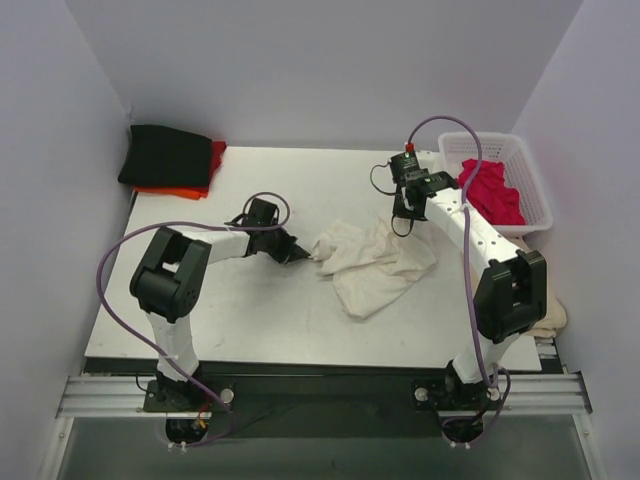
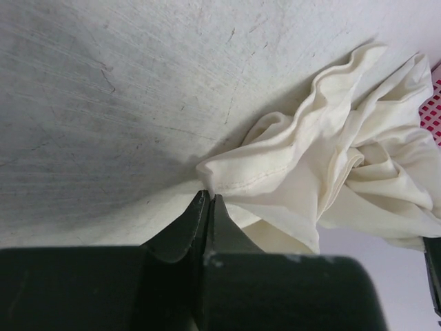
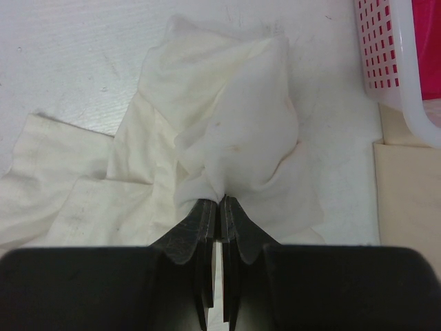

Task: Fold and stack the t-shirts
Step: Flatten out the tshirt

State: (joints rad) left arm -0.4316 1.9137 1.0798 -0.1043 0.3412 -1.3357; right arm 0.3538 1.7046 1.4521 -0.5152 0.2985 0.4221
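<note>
A crumpled cream-white t-shirt [image 1: 375, 262] lies at mid-table. My left gripper [image 1: 300, 254] is shut on its left hem edge, low at the table; the wrist view shows the cloth [image 2: 324, 179] pinched at my gripper's tips [image 2: 208, 196]. My right gripper [image 1: 403, 212] is shut on the shirt's far right part and lifts a fold of it [image 3: 234, 131] at its tips [image 3: 220, 201]. A folded black shirt [image 1: 165, 155] lies on an orange-red one [image 1: 175, 190] at the far left corner. A crimson shirt [image 1: 490, 190] fills the basket.
A white plastic lattice basket [image 1: 535, 190] stands at the far right, its wall also in the right wrist view [image 3: 386, 55]. A cream cloth [image 1: 548, 318] hangs at the table's right edge. Purple walls close in on three sides.
</note>
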